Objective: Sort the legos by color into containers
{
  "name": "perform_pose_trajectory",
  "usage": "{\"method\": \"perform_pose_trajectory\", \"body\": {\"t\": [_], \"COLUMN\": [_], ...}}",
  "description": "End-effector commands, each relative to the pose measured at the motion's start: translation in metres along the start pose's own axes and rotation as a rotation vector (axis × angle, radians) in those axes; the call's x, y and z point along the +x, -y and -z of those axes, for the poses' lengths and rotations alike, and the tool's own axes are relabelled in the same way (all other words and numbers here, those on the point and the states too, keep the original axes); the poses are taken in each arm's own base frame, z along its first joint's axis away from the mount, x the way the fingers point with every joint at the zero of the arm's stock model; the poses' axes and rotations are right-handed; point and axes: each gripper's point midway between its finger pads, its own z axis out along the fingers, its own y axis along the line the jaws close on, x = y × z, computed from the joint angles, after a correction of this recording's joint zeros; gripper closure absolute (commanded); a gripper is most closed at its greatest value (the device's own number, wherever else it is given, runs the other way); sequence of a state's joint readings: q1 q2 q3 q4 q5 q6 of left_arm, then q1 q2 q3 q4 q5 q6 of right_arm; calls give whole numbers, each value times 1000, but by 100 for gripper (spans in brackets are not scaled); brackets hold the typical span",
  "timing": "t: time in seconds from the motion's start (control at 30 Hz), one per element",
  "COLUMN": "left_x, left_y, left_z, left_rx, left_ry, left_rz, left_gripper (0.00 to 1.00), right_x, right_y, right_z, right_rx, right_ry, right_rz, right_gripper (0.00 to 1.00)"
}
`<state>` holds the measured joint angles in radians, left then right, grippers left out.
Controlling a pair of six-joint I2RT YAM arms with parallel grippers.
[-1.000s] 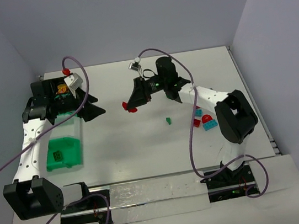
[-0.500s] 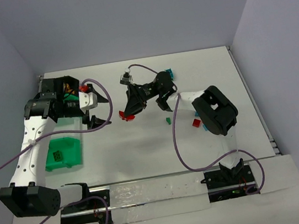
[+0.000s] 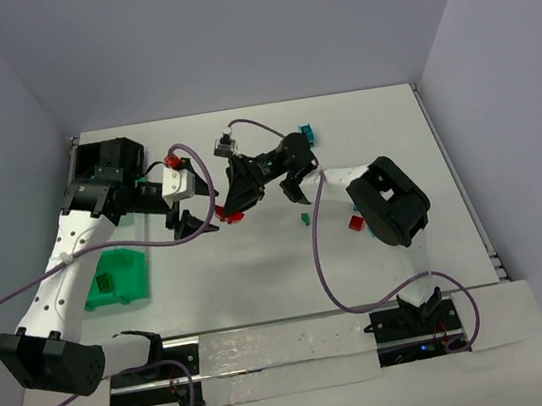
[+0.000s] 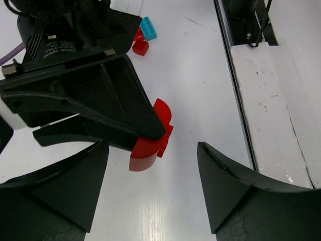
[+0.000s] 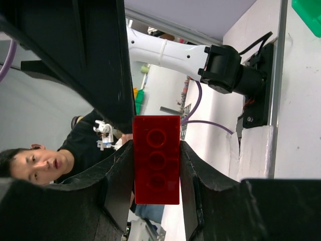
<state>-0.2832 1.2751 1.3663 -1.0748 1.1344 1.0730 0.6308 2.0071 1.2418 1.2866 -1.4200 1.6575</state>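
**Right hand** (image 3: 233,211): closed on a red lego (image 5: 156,159), the brick pinched between both fingers, left of worktop (image 3: 261,275) centre.
**Left hand** (image 4: 153,186): spread wide, holding nothing. It faces the red lego from close by (apart, not touching).
**Loose on worktop:** green lego (image 3: 306,218) near centre, teal lego (image 3: 308,135) toward the far edge, second red lego (image 3: 357,222) to the right.
**Green container** (image 3: 131,268): at left, one green brick (image 3: 104,282) inside.
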Motion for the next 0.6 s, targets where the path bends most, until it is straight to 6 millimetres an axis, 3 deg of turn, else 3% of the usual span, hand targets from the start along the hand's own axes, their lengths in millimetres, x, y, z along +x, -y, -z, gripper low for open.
{"method": "perform_pose_trajectory", "body": {"t": [0.0,0.37,0.57], "left_x": [-6,4,7], "left_y": [4,3,-3], "left_z": [-9,-19,-22], "left_rx": [21,24,6], "left_ry": [26,-16,-26], "left_rz": [-2,0,3], "left_gripper": [21,32,46], "right_x": [-2,2,6], "right_y": [-30,-38,-43], "right_z": [-3,-6,-9], "right_rx": [-46,-55,-62], "right_ry": [-10,-27,-44], "right_rz": [240,253,260], "right_gripper": [100,100,100]}}
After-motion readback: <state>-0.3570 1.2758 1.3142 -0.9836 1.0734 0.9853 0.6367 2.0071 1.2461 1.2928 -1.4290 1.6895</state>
